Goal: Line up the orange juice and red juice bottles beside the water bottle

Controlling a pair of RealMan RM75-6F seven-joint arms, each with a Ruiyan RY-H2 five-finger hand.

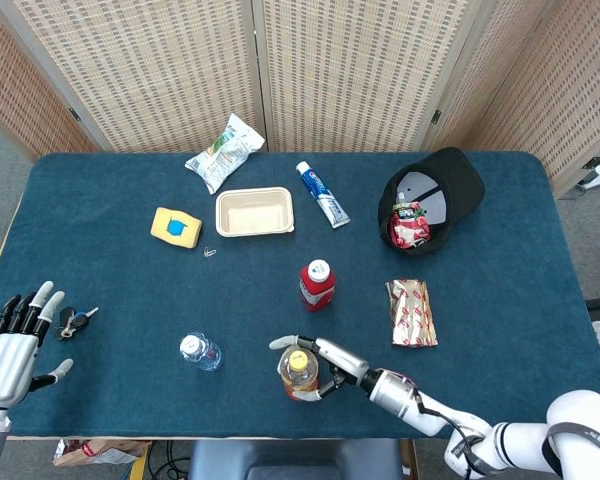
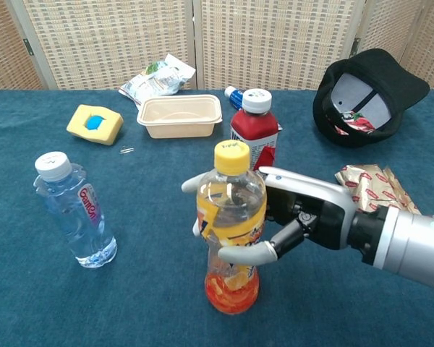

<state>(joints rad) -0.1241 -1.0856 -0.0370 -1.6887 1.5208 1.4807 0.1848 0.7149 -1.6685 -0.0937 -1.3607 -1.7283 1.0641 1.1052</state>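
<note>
The orange juice bottle [image 2: 230, 231] with a yellow cap stands near the table's front edge, also seen from above [image 1: 299, 372]. My right hand [image 2: 296, 217] [image 1: 330, 363] grips it around the middle, fingers wrapped on both sides. The red juice bottle [image 2: 254, 134] [image 1: 316, 284] stands upright behind it, untouched. The water bottle [image 2: 72, 213] [image 1: 199, 351] stands upright to the left. My left hand [image 1: 8, 350] hovers open at the table's front left corner, holding nothing.
Keys [image 1: 77, 320] lie beside the left hand. A beige tray [image 1: 254, 211], yellow sponge [image 1: 175, 227], toothpaste tube [image 1: 322, 194], snack bag [image 1: 223, 151], black cap [image 1: 432, 195] and a foil packet [image 1: 411, 312] lie further back and right.
</note>
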